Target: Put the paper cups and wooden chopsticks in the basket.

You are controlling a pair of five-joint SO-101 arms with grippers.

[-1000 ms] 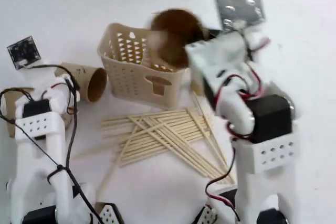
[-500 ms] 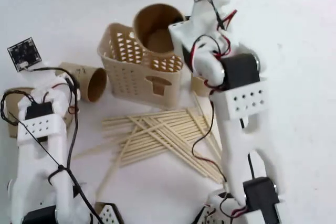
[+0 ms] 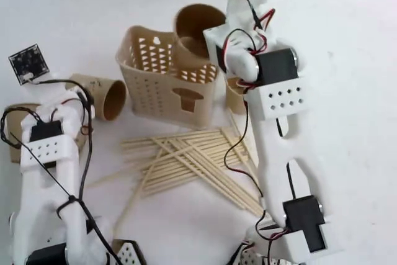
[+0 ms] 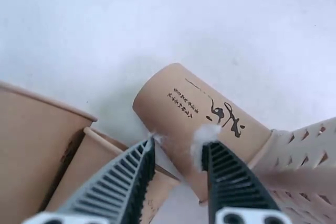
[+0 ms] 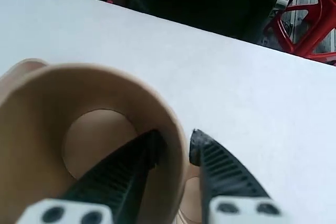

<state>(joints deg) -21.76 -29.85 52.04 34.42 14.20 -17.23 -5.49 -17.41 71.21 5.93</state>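
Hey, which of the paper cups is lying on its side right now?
The tabletop cup just left of the basket, mouth facing the basket. The held cup in the right gripper is mouth-up.

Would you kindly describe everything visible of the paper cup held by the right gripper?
The paper cup is plain brown, apparently thin card, with a rolled rim and a round flat bottom seen through its open mouth. It is empty, mouth up, slightly tilted. It hangs over the far corner of the basket, its base near the rim; whether they touch is unclear. The right gripper is shut on its wall, one finger inside, one outside.
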